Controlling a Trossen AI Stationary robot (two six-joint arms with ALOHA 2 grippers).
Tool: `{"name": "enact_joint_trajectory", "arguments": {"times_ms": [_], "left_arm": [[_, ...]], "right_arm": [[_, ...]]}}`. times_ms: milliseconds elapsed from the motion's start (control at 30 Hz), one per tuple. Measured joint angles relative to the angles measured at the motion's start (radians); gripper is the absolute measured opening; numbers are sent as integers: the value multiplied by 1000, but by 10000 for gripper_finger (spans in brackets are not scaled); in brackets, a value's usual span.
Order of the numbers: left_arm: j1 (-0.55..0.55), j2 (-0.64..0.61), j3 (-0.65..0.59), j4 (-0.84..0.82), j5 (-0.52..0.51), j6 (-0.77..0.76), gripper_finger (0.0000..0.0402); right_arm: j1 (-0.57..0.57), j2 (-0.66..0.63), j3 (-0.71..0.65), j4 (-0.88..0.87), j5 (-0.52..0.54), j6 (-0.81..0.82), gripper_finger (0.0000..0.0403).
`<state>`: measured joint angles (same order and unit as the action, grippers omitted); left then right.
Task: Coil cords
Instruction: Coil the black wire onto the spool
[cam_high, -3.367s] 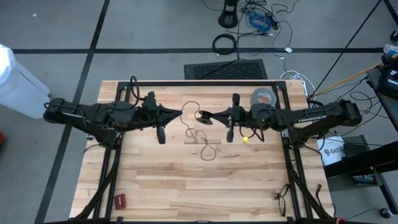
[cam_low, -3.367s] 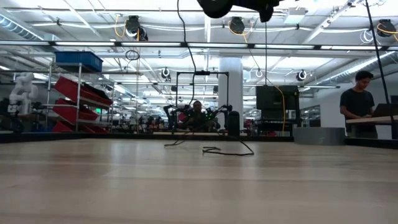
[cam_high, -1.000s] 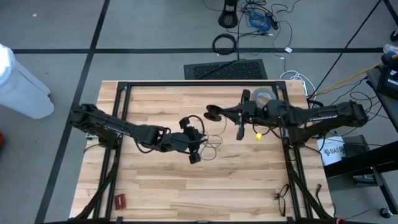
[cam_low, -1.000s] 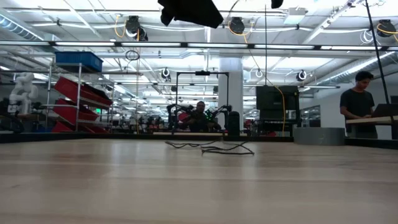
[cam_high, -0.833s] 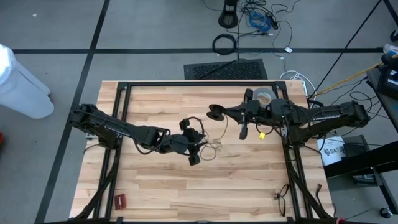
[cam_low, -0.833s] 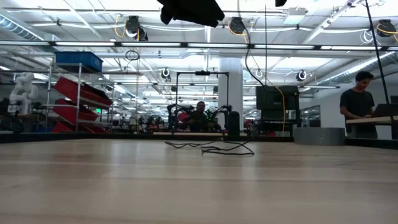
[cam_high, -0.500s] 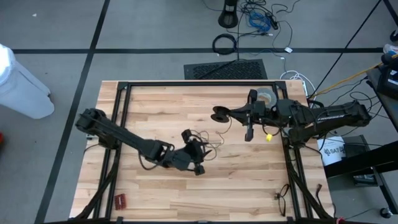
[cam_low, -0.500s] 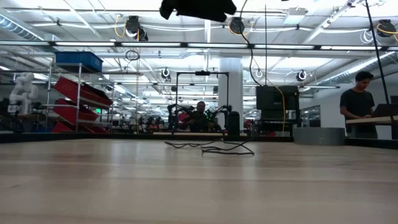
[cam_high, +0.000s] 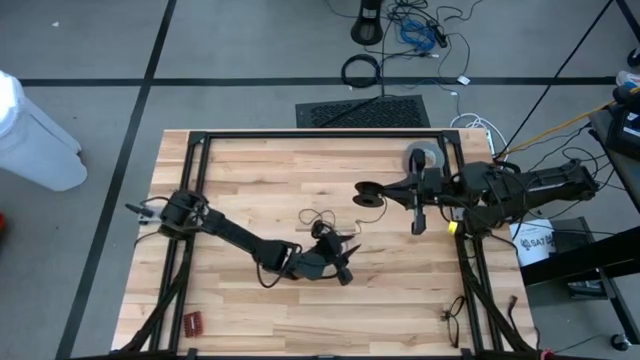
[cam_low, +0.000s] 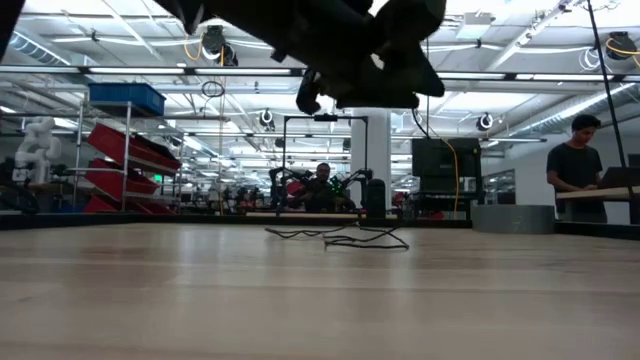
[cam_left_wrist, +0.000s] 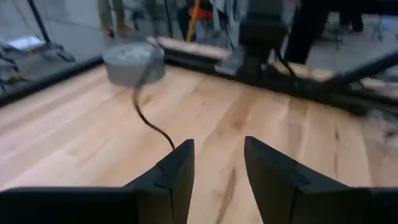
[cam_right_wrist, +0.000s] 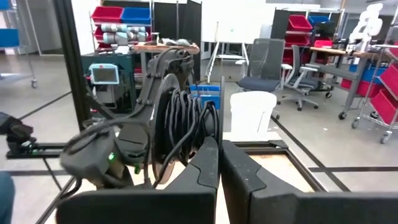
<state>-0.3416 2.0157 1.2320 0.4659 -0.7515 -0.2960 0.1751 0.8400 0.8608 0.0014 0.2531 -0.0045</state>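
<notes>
Cord (cam_high: 325, 222) loose on mid-table, tangled, its end running up to the spool; left gripper (cam_high: 345, 265) just beside pile, fingers parted, empty; right gripper (cam_high: 369, 193) raised, pinched closed, holding the spool of black cord; advice: left should drop straight onto single strand, close fully since wire very thin, avoid scattering loops.

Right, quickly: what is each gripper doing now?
Left gripper: open, holding nothing.
Right gripper: shut on the coiled black cord.
</notes>
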Motion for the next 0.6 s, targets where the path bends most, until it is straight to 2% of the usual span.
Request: {"name": "enact_joint_trajectory", "arguments": {"times_ms": [267,400,600], "left_arm": [[3,45,0,279,-76,319,147],[8,46,0,283,-116,340,146],[-16,46,0,231,-117,330,146]], "right_arm": [[24,-21,0,-38,2,11,0],[26,-21,0,-43,2,19,0],[26,-21,0,-61,3,24,0]]}}
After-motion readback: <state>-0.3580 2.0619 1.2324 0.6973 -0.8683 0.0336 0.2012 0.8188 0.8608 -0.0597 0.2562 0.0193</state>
